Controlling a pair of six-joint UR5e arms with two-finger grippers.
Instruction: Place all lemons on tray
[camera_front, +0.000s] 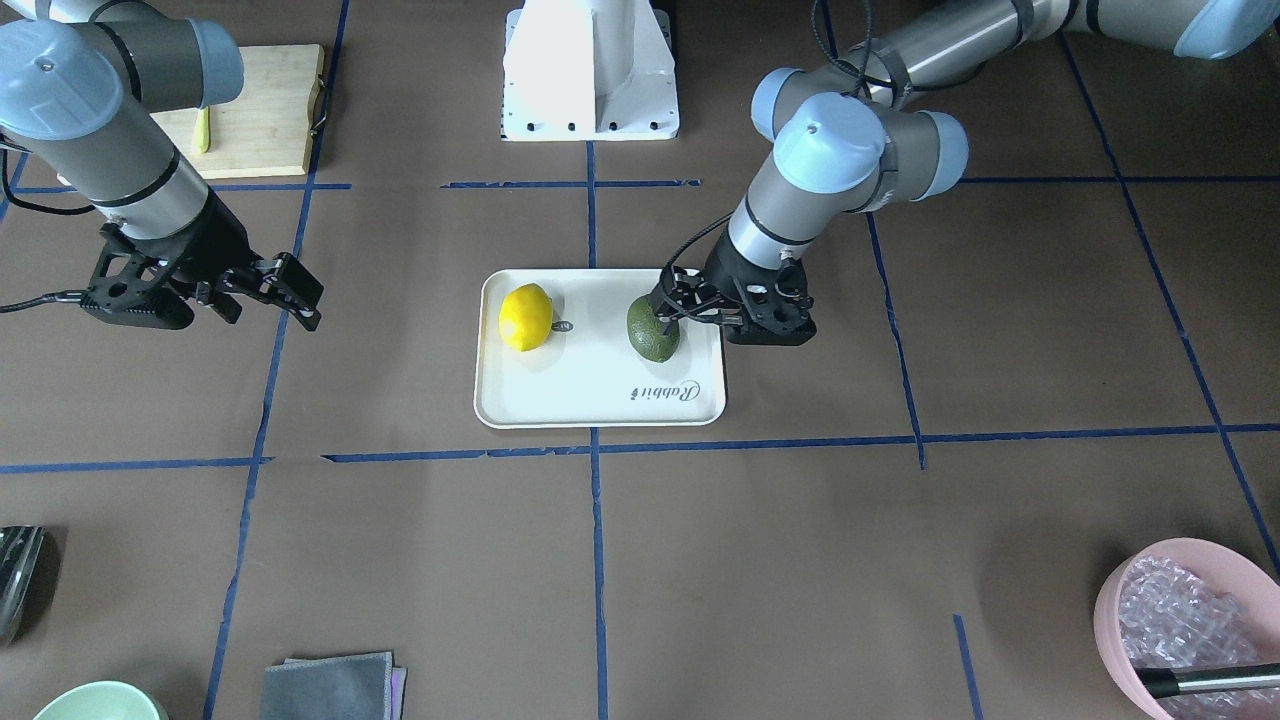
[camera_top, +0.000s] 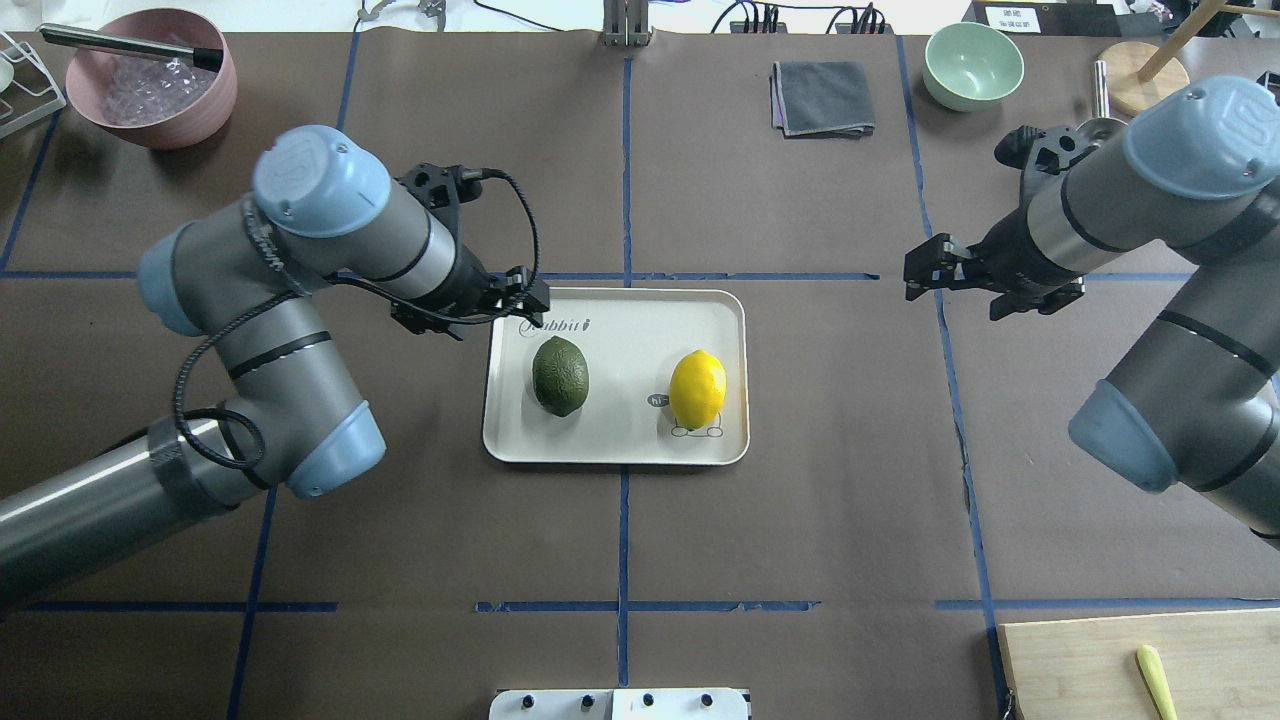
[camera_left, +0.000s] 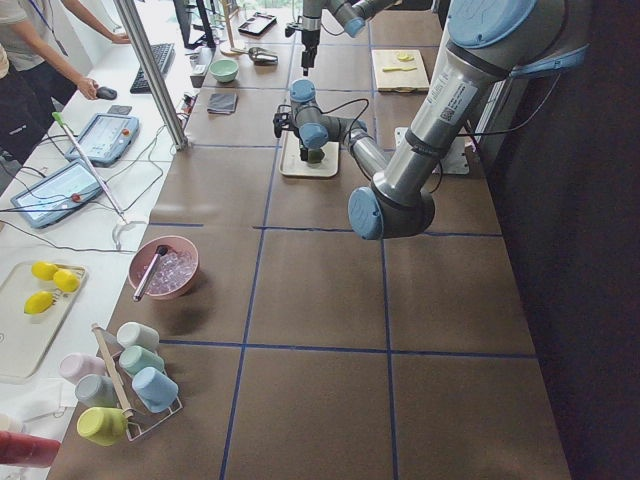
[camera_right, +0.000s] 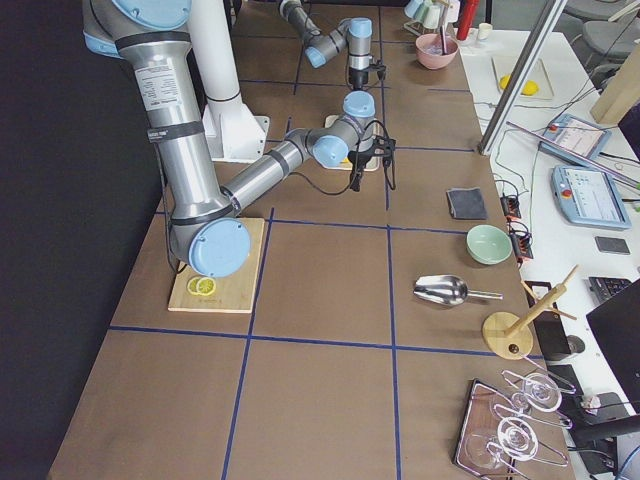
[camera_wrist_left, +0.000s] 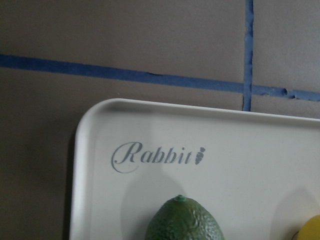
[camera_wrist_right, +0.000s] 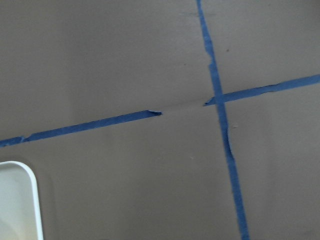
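The cream-white tray lies at the table's middle. The dark green avocado rests on its left half and the bright yellow lemon on its right half; both also show in the front view, green and yellow. My left gripper hovers by the tray's far left corner, just beyond the green avocado, open and empty. The left wrist view shows the green avocado's tip below the "Rabbit" script. My right gripper is open and empty, well right of the tray.
A bamboo cutting board with a pale lemon slice sits at the near right corner. A pink bowl is far left; a grey cloth and a green bowl are far right.
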